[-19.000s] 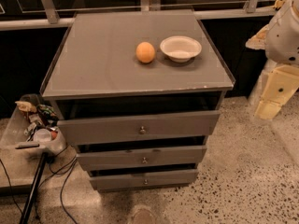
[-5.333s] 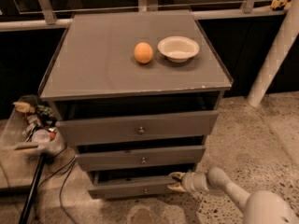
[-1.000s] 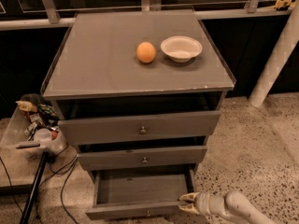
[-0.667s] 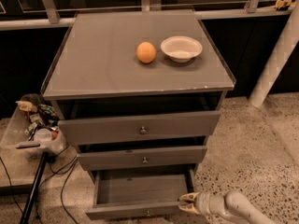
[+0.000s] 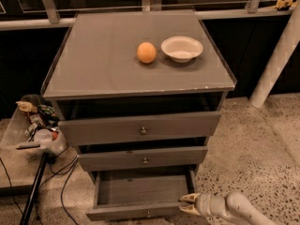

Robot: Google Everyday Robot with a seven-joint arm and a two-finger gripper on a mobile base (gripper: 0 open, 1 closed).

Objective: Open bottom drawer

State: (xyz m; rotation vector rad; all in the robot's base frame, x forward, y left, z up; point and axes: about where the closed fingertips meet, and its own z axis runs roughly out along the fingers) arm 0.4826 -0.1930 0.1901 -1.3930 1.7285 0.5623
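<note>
The bottom drawer (image 5: 140,211) of the grey cabinet stands pulled out, its empty inside (image 5: 143,189) showing and its small knob (image 5: 148,214) at the front edge of the view. My gripper (image 5: 187,204) sits at the drawer front's right end, at the right corner, with the pale arm reaching in from the lower right. The middle drawer (image 5: 143,159) and the top drawer (image 5: 140,129) are pushed in.
An orange (image 5: 146,52) and a white bowl (image 5: 182,48) rest on the cabinet top (image 5: 103,64). A clear bin of clutter (image 5: 35,125) on a stand with cables stands at the left. A white post (image 5: 276,55) leans at the right. Speckled floor lies to the right.
Over the earlier frames the gripper came to the bottom drawer and the drawer slid out. In the last second nothing has visibly moved.
</note>
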